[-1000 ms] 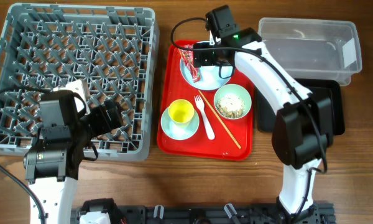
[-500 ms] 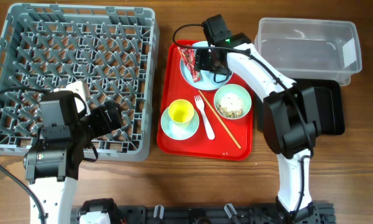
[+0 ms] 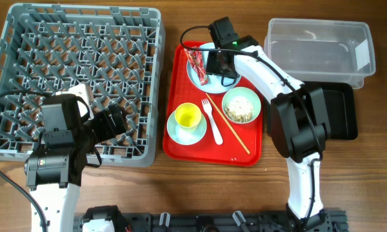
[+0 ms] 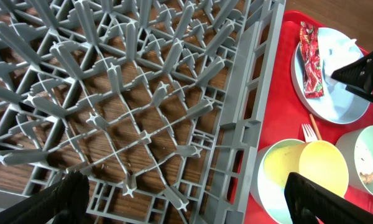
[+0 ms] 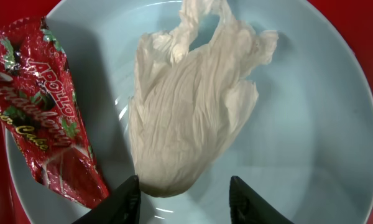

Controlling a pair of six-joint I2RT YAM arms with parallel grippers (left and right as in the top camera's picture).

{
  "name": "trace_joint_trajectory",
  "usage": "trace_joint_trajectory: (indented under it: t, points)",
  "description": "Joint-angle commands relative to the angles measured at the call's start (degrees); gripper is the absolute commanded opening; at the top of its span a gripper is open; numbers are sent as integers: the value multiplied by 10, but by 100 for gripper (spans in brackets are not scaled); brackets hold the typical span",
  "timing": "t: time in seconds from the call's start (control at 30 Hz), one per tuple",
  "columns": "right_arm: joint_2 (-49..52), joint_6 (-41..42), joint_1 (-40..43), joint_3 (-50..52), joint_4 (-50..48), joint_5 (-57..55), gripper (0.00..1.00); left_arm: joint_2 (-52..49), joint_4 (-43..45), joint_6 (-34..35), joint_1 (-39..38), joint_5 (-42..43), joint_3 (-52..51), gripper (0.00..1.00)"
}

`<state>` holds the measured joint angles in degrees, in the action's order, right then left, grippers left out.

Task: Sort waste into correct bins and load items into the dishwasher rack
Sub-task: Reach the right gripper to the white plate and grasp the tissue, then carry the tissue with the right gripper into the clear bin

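Tissue (image 5: pixel 186 118) lies crumpled on the plate (image 5: pixel 323 124), wrapper (image 5: pixel 43 112) just beside it, both at the far end of the red tray (image 3: pixel 175 90). R gripper (image 5: pixel 182 186) hangs low over the plate, jaws apart w/ one finger either side of the tissue's near end; I see no pinch yet. L gripper (image 4: pixel 186 196) spread wide, nothing in it, over the rack (image 4: pixel 143 112) by its tray-side wall.

Bright, even light; sharp, soft shadows
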<state>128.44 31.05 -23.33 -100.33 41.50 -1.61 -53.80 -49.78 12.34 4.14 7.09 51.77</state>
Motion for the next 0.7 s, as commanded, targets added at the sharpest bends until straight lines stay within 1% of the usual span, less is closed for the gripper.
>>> trace_joint_trajectory:
  t: [0.0, 0.07, 0.27, 0.37, 0.47, 0.67]
  points:
    - [16, 6, 2, -8, -1, -15, 40, 0, 0, 1, 2, -5, 10, 100]
    - [16, 6, 2, -8, -2, -15, 35, 0, 0, 1, 2, -5, 10, 100]
    - [16, 6, 2, -8, -8, -15, 14, 0, 0, 1, 2, -5, 10, 100]
    - [16, 4, 2, -8, -11, -15, 6, 0, 0, 1, 2, -5, 10, 100]
    - [15, -1, 2, -8, -12, -14, 4, 0, 0, 1, 2, -5, 10, 100]
    - [-15, -44, 15, -8, 2, -14, 4, 0, 0, 1, 2, -6, 10, 100]
